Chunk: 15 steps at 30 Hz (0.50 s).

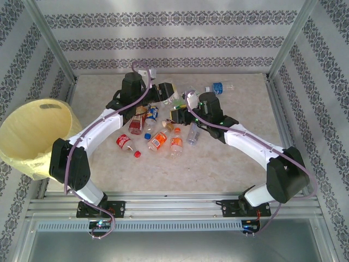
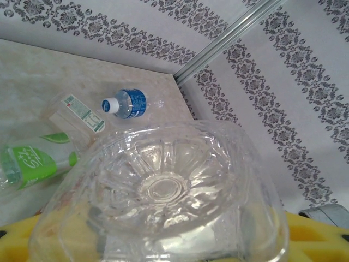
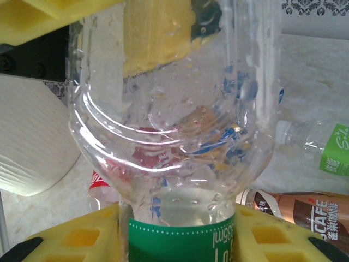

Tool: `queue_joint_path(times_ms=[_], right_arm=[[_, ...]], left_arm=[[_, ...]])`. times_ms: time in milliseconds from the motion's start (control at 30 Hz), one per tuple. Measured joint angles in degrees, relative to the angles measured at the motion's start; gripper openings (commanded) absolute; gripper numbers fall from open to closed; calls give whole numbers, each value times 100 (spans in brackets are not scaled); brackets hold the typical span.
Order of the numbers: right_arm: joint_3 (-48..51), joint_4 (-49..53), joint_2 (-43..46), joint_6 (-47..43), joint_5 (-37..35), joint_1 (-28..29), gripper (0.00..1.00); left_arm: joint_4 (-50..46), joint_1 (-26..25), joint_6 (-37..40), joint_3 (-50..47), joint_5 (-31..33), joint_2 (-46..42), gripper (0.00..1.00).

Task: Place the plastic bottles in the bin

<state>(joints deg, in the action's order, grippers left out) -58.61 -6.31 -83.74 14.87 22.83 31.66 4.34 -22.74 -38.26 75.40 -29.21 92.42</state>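
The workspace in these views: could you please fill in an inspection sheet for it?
Surface: beige mottled table.
Job's things: plastic bottles lie clustered mid-table; a blue-labelled bottle lies apart at the back; the bin sits left of the table.
Clutter: white ribbed object, identity unclear.
Grippers: left gripper is closing on a clear bottle; right gripper clamps a green-labelled bottle, possibly the same one.
Cables: purple cable loops along the left arm.
Surroundings: patterned walls, metal frame.

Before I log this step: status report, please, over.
Left pincer closing on clear bottle. Right pincer shut on green-label bottle. Bin stands at table's left edge. Loose bottles crowd table centre near both pincers.
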Motion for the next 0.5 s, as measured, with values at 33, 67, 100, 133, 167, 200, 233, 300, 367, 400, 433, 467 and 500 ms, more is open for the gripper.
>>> queue_joint_path(times_ms=[33, 67, 100, 133, 167, 200, 233, 300, 367, 400, 433, 467, 500], right_arm=[[-17, 24, 0, -13, 2, 0, 24], [-37, 37, -2, -26, 7, 0, 25], [-50, 48, -2, -31, 9, -2, 27], [-68, 55, -2, -31, 13, 0, 29], [-76, 57, -4, -33, 26, 0, 34], [-96, 76, -9, -35, 48, -2, 41], [-111, 85, -11, -37, 61, -4, 49], [-155, 120, -15, -74, 120, -4, 62], [-173, 96, -13, -120, 282, -7, 71], [-177, 92, -13, -118, 389, -13, 77], [-177, 90, -13, -118, 494, -46, 81], [-177, 101, -7, -129, 612, -85, 86], [-177, 105, 2, -140, 715, -120, 94]], left_arm=[[13, 2, -35, 0, -20, -2, 57], [31, 13, -57, 0, -33, -7, 57], [46, 28, -79, 0, -52, -9, 56], [50, 33, -94, 0, -61, -13, 55], [55, 37, -107, 0, -68, -22, 55], [59, 37, -118, -4, -61, -31, 55], [68, 39, -129, -4, -52, -35, 55], [90, 63, -153, -15, -59, -57, 54], [96, 74, -170, -26, -57, -76, 54], [98, 85, -173, -42, -52, -92, 53], [96, 101, -173, -55, -48, -103, 53], [94, 118, -175, -66, -28, -109, 53], [92, 151, -175, -68, -2, -111, 53]])
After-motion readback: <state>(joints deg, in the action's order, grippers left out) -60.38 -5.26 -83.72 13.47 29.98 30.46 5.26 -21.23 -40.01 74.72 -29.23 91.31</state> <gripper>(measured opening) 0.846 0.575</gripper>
